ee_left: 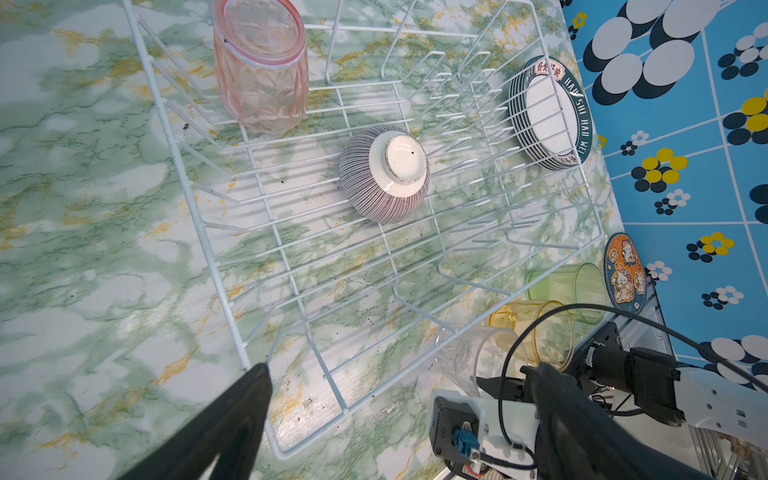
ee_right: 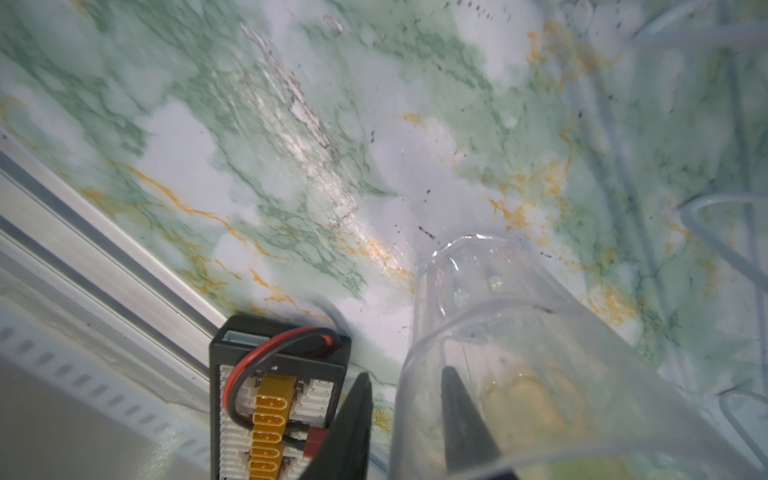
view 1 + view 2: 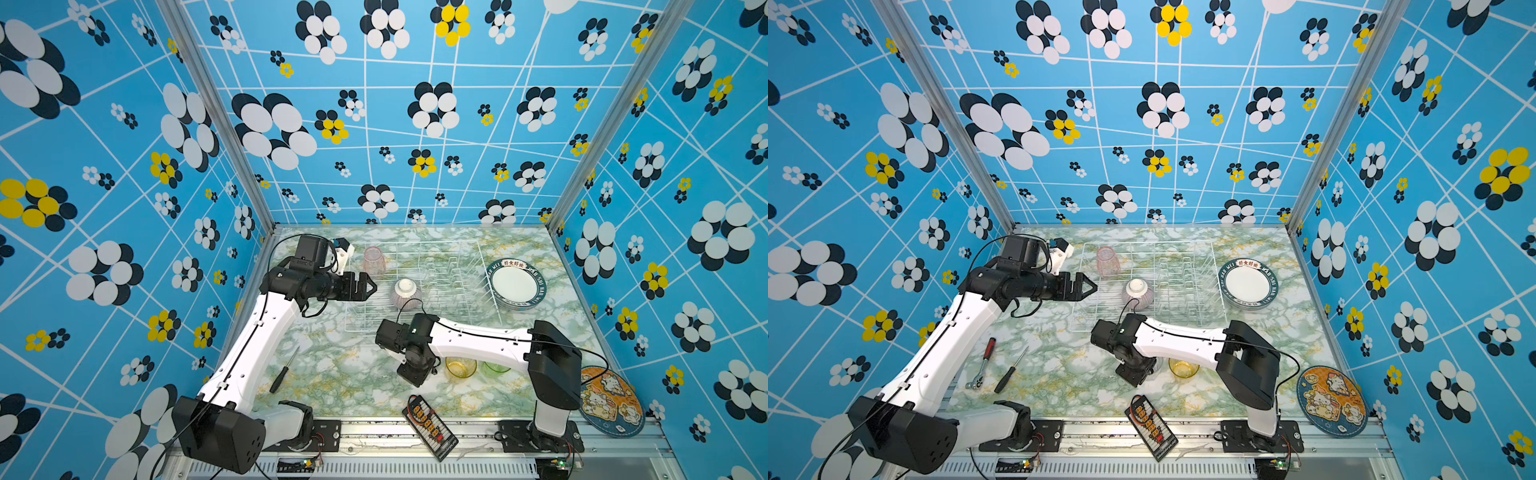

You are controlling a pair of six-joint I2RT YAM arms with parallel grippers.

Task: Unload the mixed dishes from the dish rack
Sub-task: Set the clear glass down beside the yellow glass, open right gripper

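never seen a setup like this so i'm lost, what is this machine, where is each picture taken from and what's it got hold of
These are two robot arms bolted to the front of a marble-look table, each ending in a two-fingered hand. The two wide pictures come from two cameras overhead; the two close-ups come from cameras on the wrists. On the table stands a white wire dish rack holding an upturned pink glass and an upturned striped bowl. Beside it lies a stack of plates; nearer the front stand a yellow glass and a green glass. A screwdriver and a black board lie nearby. The left hand is open and empty by the rack. The right hand is open, one finger inside a clear glass, one outside.
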